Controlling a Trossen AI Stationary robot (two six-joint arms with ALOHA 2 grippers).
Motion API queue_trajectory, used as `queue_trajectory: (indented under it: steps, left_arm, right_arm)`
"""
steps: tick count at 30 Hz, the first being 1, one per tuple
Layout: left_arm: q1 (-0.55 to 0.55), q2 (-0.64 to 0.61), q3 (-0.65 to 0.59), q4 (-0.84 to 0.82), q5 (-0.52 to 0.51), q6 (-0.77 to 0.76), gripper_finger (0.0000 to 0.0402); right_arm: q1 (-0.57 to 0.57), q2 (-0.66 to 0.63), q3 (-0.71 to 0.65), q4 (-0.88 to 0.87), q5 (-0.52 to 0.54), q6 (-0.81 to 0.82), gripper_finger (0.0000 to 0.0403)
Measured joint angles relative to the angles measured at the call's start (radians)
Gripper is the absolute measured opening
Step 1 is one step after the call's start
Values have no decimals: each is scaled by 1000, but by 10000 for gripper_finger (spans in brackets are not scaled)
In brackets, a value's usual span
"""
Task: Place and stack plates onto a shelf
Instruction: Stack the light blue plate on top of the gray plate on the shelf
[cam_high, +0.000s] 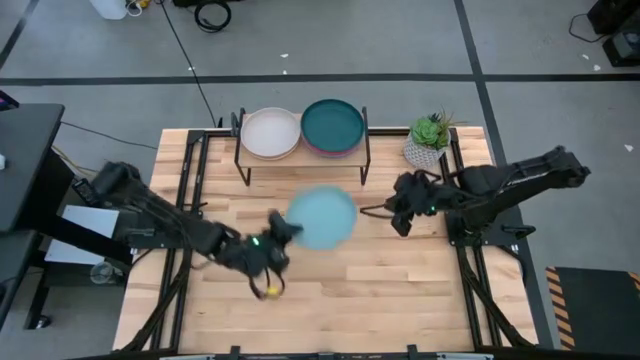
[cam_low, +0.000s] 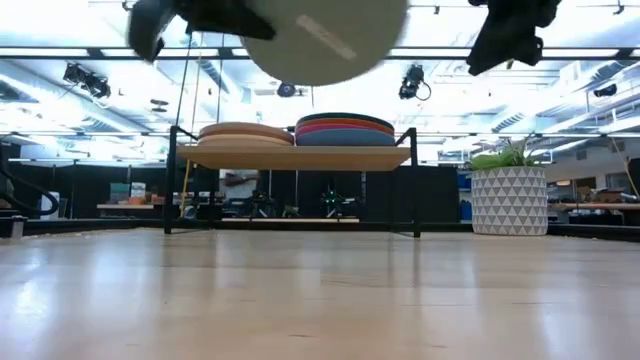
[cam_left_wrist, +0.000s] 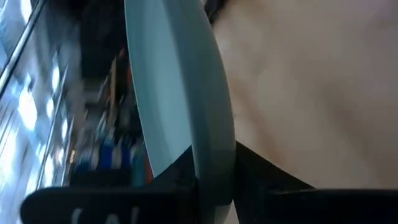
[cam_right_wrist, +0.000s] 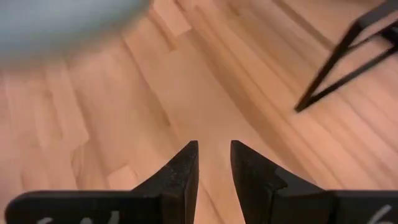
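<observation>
Left wrist view: the left gripper (cam_left_wrist: 211, 180) pinches the pale aqua plate (cam_left_wrist: 180, 93) by its rim, the disc reaching forward past the fingertips, carried above the table. Beyond it stands the shelf (cam_high: 304, 158); the right gripper (cam_right_wrist: 214, 163) hangs parted and empty beside it.

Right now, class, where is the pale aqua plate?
In the high view, the pale aqua plate is held above mid-table by the left gripper, in front of the shelf.
</observation>
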Motion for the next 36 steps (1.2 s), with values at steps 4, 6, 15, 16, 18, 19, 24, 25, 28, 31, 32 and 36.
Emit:
queue_trajectory:
  steps: [4,6,15,16,18,19,24,25,28,31,32,36]
  left_arm:
    - [78,-160,0,-137,-89,-61,68]
    - [145,-229,0,-218,-118,-91,68]
    - [636,-323,-1,-455,94,-119,68]
    - [676,-312,0,-451,108,-96,68]
    - [737,-288,0,-452,115,-32,68]
    - [757,-278,-2,-465,116,2,68]
    - [785,-227,0,-472,179,94,68]
    - [785,-218,0,-472,194,97,68]
    - [783,-195,0,-466,204,102,69]
    - [784,-188,0,-464,221,98,71]
    - [784,-188,0,-464,228,97,75]
    - [783,-188,12,-485,242,65,106]
  right_arm:
    - [59,-3,-92,112,9,7,100]
    - [77,9,-131,177,11,6,100]
    - [94,70,-184,333,9,-57,100]
    - [94,72,-184,343,9,-71,100]
    - [94,74,-184,361,8,-91,100]
    - [94,74,-184,366,8,-97,100]
    - [91,74,-184,372,4,-107,100]
    - [90,74,-184,372,4,-109,100]
    - [90,74,-184,376,4,-112,100]
    - [90,74,-184,378,3,-112,100]
    - [90,74,-184,375,3,-113,100]
    - [90,74,-184,376,2,-109,100]
